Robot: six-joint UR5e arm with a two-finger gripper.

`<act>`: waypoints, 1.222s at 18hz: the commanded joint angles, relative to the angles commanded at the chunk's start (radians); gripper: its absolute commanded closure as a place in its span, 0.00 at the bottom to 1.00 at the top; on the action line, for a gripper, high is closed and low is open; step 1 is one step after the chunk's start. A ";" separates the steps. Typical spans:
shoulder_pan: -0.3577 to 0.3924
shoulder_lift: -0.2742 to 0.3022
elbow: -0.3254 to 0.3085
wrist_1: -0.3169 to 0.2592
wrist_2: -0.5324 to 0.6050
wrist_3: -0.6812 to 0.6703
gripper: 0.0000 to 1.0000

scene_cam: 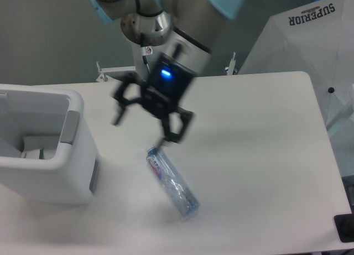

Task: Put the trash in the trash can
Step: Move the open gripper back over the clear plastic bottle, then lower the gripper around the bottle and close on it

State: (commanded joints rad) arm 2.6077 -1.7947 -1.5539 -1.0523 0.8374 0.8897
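A clear plastic bottle (172, 183) with a blue-and-red label lies on its side on the white table (254, 155), cap end toward the upper left. My gripper (142, 124) hangs open high above the table, motion-blurred, one fingertip overlapping the cap in the view. Nothing sits between the fingers. The large white trash can (41, 147) stands at the left edge. A flat white wrapper (32, 151) lies inside it, partly hidden by the wall.
The arm's base column (148, 39) rises behind the table's far edge. A white umbrella marked SUPERIOR (310, 45) sits beyond the right side. A dark object (345, 227) shows at the lower right corner.
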 joint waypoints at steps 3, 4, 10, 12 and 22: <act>0.003 -0.051 0.000 -0.006 0.035 -0.055 0.00; 0.002 -0.069 0.001 -0.006 0.058 -0.108 0.00; -0.012 -0.173 0.067 -0.003 0.213 -0.349 0.00; -0.040 -0.218 0.103 -0.005 0.264 -0.428 0.00; -0.136 -0.351 0.164 -0.009 0.471 -0.580 0.00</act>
State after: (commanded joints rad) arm 2.4713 -2.1460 -1.3898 -1.0615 1.3085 0.3099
